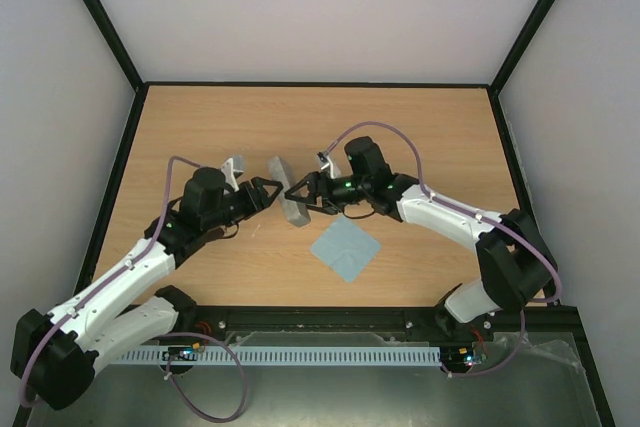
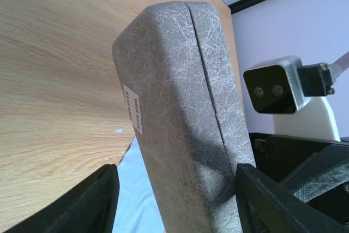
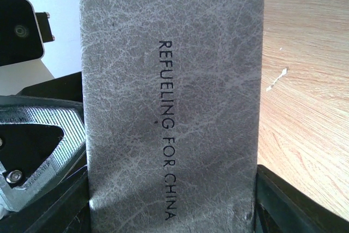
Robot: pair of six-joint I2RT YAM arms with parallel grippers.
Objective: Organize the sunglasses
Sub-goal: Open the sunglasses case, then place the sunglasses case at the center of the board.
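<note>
The sunglasses are hidden in every view. The grey case (image 1: pixel 290 197) is closed and stands on its edge at mid-table. It fills the left wrist view (image 2: pixel 174 80) and the right wrist view (image 3: pixel 169 80), where black lettering shows on its face. My right gripper (image 1: pixel 303 192) (image 3: pixel 172 205) is shut on the case from the right, a finger against each long side. My left gripper (image 1: pixel 272 192) (image 2: pixel 180 205) is open and straddles the case from the left, with a gap at one finger (image 2: pixel 98 200).
The light blue-grey cloth (image 1: pixel 345 250) lies flat just in front of the case and shows under it in the left wrist view (image 2: pixel 131 189). The black frame rail (image 1: pixel 320 84) borders the far edge of the wooden table (image 1: pixel 420 137).
</note>
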